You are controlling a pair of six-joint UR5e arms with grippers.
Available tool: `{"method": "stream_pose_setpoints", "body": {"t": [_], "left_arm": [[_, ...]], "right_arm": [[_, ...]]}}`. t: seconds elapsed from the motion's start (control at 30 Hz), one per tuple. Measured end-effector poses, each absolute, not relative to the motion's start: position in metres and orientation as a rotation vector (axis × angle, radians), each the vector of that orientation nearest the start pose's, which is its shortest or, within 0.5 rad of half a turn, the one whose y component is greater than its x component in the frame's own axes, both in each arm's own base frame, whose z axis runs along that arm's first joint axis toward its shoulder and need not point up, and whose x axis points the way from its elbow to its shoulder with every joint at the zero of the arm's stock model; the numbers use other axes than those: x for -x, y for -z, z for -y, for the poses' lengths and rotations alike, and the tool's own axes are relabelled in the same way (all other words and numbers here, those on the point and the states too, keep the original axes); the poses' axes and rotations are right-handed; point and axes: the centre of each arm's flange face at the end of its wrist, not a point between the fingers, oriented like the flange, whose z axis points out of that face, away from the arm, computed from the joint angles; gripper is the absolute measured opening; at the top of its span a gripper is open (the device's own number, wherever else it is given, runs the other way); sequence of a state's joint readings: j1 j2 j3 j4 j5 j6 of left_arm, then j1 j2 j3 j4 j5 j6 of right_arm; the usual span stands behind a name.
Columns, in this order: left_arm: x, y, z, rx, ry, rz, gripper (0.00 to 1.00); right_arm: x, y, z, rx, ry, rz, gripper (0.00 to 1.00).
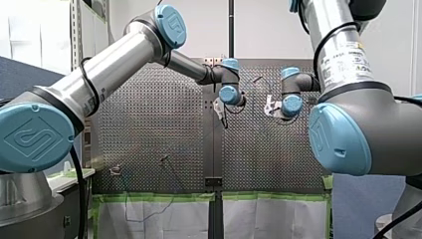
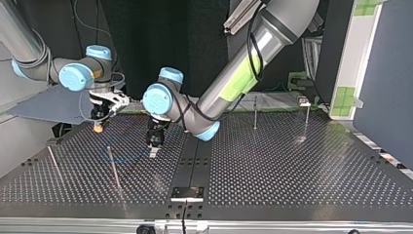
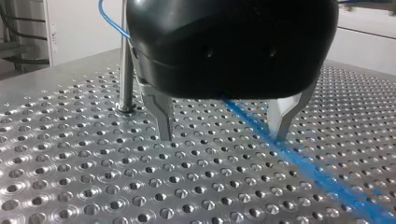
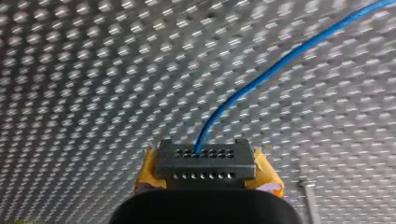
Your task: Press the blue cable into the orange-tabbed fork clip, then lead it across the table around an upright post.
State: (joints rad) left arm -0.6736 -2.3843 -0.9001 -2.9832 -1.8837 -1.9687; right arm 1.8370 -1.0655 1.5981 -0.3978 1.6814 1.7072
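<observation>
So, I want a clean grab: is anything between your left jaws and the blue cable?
Nothing visible does. My left gripper has its jaws open; the thin blue cable lies on the perforated metal table at one tip, the upright metal post outside the other.

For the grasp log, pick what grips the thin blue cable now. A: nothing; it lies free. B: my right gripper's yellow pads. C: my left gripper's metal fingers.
B: in the right wrist view the thin blue cable runs into my right gripper between its yellow pads; the metal fingers of my left gripper stand spread over the perforated metal table, closed on nothing.
</observation>
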Motion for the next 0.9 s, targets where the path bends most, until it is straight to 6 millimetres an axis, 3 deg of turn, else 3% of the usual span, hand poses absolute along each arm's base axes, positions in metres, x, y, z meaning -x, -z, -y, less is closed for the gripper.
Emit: {"method": "stream_pose_setpoints", "body": {"t": [0.5, 0.9], "left_arm": [[-0.557, -0.297, 0.566, 0.082, 0.534, -1.607, 1.0], [-0.559, -0.298, 0.562, 0.101, 0.514, -1.605, 1.0]], "right_arm": [[-0.264, -0.137, 0.597, -1.359, -1.299, 1.402, 0.0], [-0.242, -0.066, 0.603, -1.422, -1.206, 1.453, 0.0]]}}
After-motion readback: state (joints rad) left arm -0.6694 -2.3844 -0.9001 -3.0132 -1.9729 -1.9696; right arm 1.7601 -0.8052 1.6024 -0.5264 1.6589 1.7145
